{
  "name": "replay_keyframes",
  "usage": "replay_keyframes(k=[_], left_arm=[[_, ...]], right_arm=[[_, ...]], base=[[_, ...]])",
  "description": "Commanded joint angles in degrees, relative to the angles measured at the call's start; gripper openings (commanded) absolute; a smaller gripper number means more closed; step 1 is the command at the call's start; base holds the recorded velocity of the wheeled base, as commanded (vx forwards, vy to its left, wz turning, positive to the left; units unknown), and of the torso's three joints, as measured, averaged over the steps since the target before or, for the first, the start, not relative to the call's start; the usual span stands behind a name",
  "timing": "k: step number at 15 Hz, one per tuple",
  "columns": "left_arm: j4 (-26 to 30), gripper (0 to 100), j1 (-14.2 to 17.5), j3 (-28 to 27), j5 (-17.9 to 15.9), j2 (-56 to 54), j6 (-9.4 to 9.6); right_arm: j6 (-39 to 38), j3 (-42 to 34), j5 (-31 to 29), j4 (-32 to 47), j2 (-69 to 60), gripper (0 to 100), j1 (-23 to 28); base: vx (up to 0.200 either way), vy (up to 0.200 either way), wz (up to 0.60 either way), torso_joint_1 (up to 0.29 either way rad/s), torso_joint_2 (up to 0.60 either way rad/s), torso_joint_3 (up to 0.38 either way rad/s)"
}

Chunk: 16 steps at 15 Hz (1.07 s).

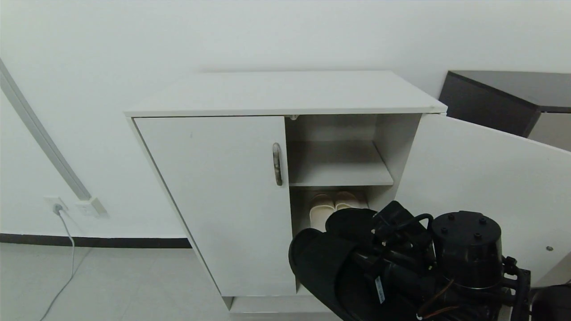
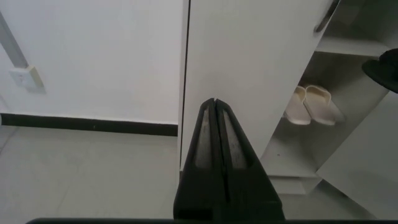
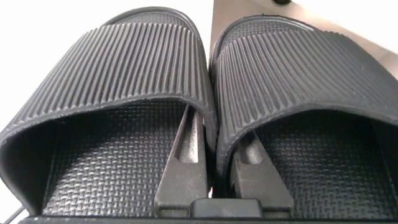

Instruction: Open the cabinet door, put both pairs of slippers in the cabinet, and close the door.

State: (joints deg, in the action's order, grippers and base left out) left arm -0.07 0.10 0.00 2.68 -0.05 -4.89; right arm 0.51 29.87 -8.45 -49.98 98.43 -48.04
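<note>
- Two black ribbed rubbery slippers (image 3: 205, 93) ride as one pair in your right pincer (image 3: 208, 134). Its fingers (image 3: 183, 162) sit one inside each slipper and pinch the adjoining inner strap walls together.
- Expect the pair to be light, soft and springy. The textured footbeds and ribbed straps should resist slipping, but the free ends may flop or swing, so move slowly. The present hold on the touching inner walls looks like the sensible place.
- Just ahead of the right pincer stands the white two-door cabinet (image 1: 285, 91). Its right-hand door (image 1: 482, 187) is swung wide on the pincer's right.
- A pair of cream slippers (image 1: 322, 213) already lies on the lower shelf (image 2: 289, 146), ahead of the pincer. The shelf in front of them looks to have no room for the black pair.
- Mind three edges. The closed left door (image 1: 214, 196) and its metal bar handle (image 1: 277, 164) are to the pincer's left. The upper shelf (image 1: 339, 167) caps the gap. The open door borders the right.
- Your left pincer (image 2: 215, 109) is pressed together and empty, and it faces the closed door's front.
</note>
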Motion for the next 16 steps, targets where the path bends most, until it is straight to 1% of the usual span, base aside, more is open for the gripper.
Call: replay_keyframes(k=[1, 4, 9, 11, 16], left_arm=[[0.0, 0, 0.0, 0.0, 0.0, 0.0, -0.03], [0.0, 0, 0.0, 0.0, 0.0, 0.0, -0.03], [0.0, 0, 0.0, 0.0, 0.0, 0.0, -0.03], [0.0, 0, 0.0, 0.0, 0.0, 0.0, -0.03], [0.0, 0, 0.0, 0.0, 0.0, 0.0, -0.03]], right_arm=[[0.0, -0.1, 0.0, 0.0, 0.3, 0, 0.0], [0.0, -0.3, 0.0, 0.0, 0.3, 0, 0.0], [0.1, -0.4, 0.0, -0.1, 0.3, 0, 0.0], [0.0, -0.4, 0.0, -0.1, 0.3, 0, 0.0], [0.2, -0.8, 0.1, -1.4, 0.3, 0, -0.3]], base=[[0.000, 0.000, 0.00, -0.100, 0.46, 0.354], [0.000, 0.000, 0.00, -0.085, 0.45, 0.362], [0.000, 0.000, 0.00, -0.029, 0.40, 0.372], [0.000, 0.000, 0.00, 0.002, 0.12, 0.107], [0.000, 0.000, 0.00, 0.000, 0.00, 0.000]])
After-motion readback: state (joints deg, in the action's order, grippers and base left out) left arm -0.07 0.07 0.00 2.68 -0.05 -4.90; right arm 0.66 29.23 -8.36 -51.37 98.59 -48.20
